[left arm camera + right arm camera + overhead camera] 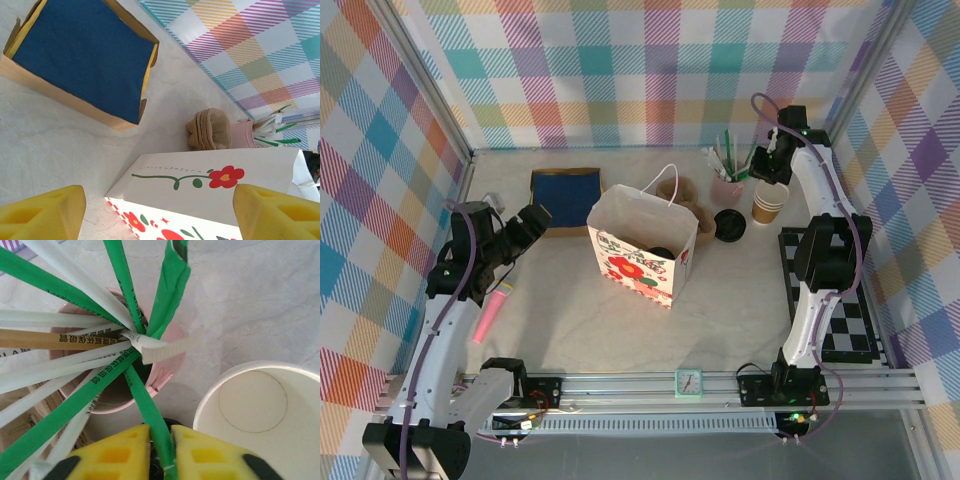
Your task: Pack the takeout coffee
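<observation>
With the left gripper (159, 210) jaws gaping empty, the right gripper (160, 452) jaws pinch a green-wrapped straw (148, 420) among others printed in Chinese, and the takeout coffee (661, 251) stands lid-up in the flowered bag (638, 268).

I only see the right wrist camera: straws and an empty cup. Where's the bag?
Observer: The bag stands open mid-table, left of the pink cup.
Child: Is the other gripper holding anything?
Observer: No. The left gripper is open and empty, facing the bag.
Child: Where's the coffee?
Observer: A round black lid sits on the table between the bag and the paper cup. I can't see what's under it.
</observation>
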`<state>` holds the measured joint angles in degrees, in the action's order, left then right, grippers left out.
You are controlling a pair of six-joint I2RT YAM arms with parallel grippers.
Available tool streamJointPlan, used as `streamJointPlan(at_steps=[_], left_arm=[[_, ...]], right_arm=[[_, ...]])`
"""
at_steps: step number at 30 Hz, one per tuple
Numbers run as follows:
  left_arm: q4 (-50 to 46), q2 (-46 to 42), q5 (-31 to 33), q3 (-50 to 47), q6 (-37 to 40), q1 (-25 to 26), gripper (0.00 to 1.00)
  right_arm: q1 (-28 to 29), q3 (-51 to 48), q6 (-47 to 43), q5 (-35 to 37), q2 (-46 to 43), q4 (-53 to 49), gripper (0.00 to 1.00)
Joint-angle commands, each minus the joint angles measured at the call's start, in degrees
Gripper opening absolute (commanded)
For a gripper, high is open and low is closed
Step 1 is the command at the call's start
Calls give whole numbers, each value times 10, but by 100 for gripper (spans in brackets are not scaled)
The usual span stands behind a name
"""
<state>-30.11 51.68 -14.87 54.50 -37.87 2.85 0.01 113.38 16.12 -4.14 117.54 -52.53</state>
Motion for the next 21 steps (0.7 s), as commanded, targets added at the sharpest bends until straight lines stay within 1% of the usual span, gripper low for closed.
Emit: streamJointPlan(at_steps=[1, 3, 5, 9, 12, 21], left_arm=[[-14, 0, 7, 10, 12, -6, 77], [-17, 1, 9, 14, 14, -6, 77], [-20, 1, 12, 19, 17, -6, 76], [-26, 1, 17, 29, 25, -6, 76], [-27, 5, 17, 37, 29, -6, 76], [-23, 7, 18, 47, 33, -6, 76]], right_arm=[[7, 16, 1, 4, 0, 0, 15], [13, 17, 0, 13, -4, -5, 11], [19, 17, -3, 27, -11, -13, 10], [35, 12, -10, 63, -38, -24, 10], [43, 17, -17, 74, -54, -32, 10], [59, 83, -42, 104, -73, -105, 11]])
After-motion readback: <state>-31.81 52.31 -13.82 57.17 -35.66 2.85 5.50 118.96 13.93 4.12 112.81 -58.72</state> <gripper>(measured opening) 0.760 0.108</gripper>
